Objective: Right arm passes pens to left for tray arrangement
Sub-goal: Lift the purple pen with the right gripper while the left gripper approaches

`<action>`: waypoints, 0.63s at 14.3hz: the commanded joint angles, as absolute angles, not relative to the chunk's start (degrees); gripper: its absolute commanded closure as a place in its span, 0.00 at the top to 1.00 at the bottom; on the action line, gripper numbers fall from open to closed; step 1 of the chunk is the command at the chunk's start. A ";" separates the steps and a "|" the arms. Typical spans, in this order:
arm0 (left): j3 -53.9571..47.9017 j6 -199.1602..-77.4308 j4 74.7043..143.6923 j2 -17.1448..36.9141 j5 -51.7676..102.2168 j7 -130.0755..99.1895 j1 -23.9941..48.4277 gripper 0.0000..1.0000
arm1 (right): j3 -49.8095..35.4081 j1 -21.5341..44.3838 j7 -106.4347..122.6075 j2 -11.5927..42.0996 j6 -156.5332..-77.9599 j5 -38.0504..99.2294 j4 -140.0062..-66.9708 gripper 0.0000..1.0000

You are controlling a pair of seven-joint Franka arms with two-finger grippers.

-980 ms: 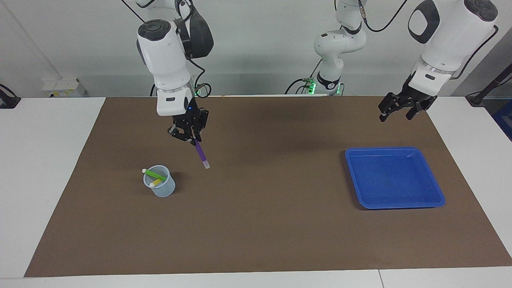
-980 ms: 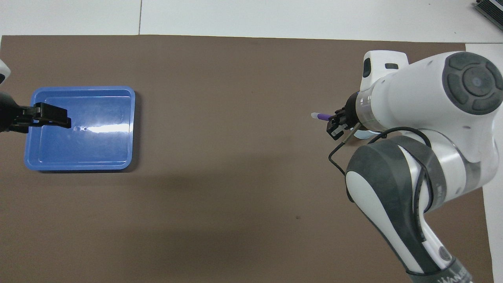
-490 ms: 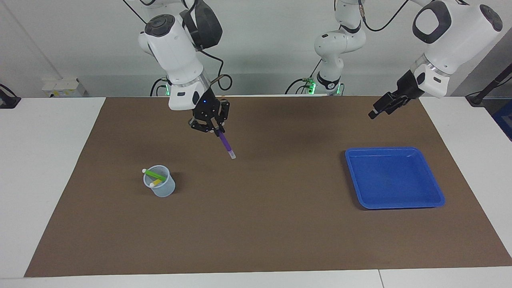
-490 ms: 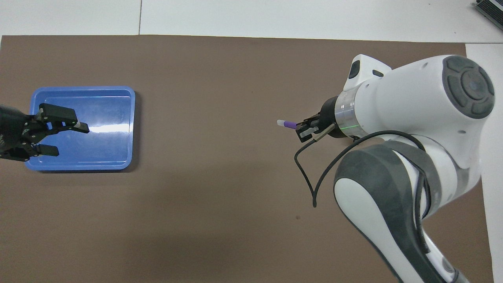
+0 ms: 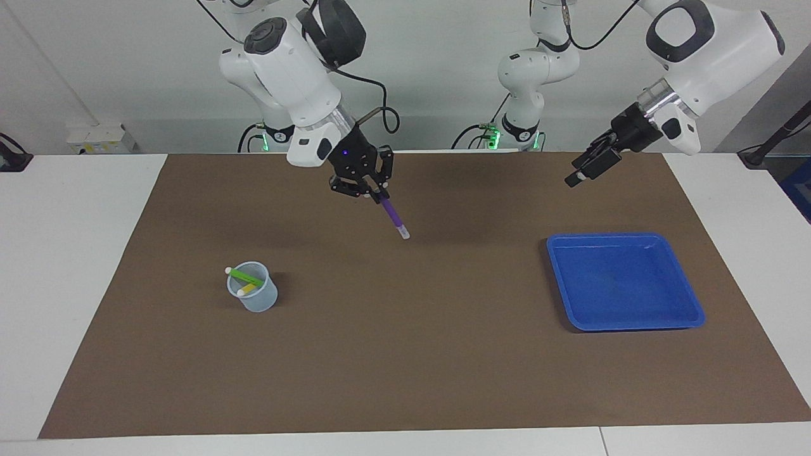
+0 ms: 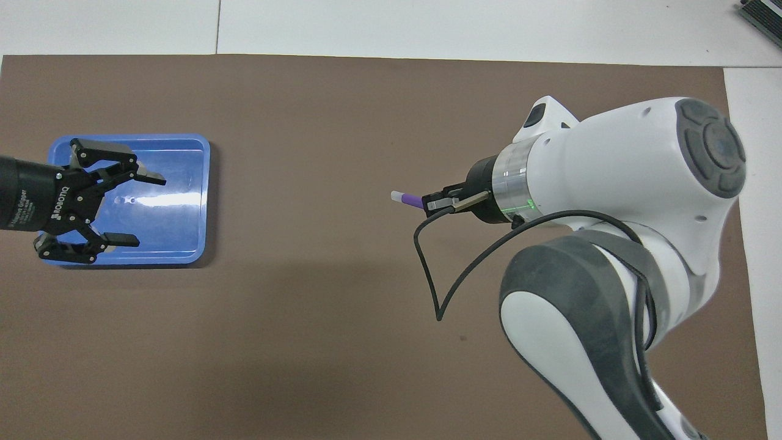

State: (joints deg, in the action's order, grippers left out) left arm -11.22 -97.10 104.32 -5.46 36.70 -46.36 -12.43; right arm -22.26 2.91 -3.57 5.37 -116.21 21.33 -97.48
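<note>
Both arms have moved since a second ago: the right gripper point(image 5: 374, 190) has carried the purple pen point(image 5: 394, 218) away from the cup point(image 5: 253, 296) toward the middle of the mat point(image 5: 405, 354), and the left gripper point(image 5: 589, 170) has turned to point toward the middle while staying raised beside the tray point(image 5: 687, 320).

Reading the facing view across: the cup stands on the mat toward the right arm's end, with the green pen point(image 5: 246, 275) and the yellow pen point(image 5: 247, 289) leaning inside it; next, the right gripper hangs over the mat with its fingertips clamped on the purple pen's upper end, the pale tip slanting down and clear of the mat; last, the blue tray lies bare toward the left arm's end, with the left gripper up in the air.

By my reckoning the task is early: one pen is lifted but not handed over; two wait in the cup; nothing is arranged.

Only the facing view shows the cup and its two pens; the overhead view has the right arm in their way. That overhead view alone shows the left gripper point(image 6: 113, 208) with its jaws spread wide and empty, over the tray point(image 6: 183, 256).
</note>
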 commanded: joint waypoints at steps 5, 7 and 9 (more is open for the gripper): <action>-11.43 -109.58 112.15 -9.49 48.07 -57.46 -7.05 0.99 | -24.26 4.91 -19.06 5.71 -119.62 27.33 -97.21 0.00; -11.43 -112.75 112.24 -9.32 48.43 -61.42 -4.58 0.99 | -24.26 5.80 -21.17 5.54 -119.71 27.60 -97.21 0.00; -11.51 -116.78 113.29 -9.32 48.51 -63.88 -1.95 0.98 | -24.26 6.94 -23.80 5.54 -120.67 27.69 -97.21 0.00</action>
